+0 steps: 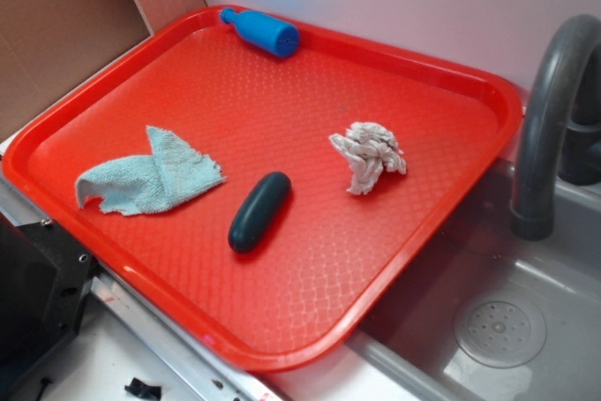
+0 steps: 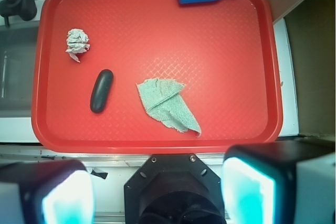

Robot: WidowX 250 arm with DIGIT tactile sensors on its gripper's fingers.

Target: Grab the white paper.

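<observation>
The white paper [image 1: 368,154] is a crumpled greyish wad lying on the right part of the red tray [image 1: 404,53]; in the wrist view the white paper [image 2: 77,42] is at the tray's upper left. My gripper [image 2: 157,195] hangs high above the tray's near edge, far from the paper. It is open, its two glowing pads [image 2: 247,195] set wide apart with nothing between them. The exterior view does not show the gripper's fingers.
On the tray [image 2: 157,142] also lie a pale blue cloth [image 1: 150,178], a dark oval object [image 1: 259,211] and a blue bottle [image 1: 263,32]. A sink [image 1: 507,326] with a grey faucet [image 1: 549,110] is at the right. The robot's black base [image 2: 176,184] is below the tray.
</observation>
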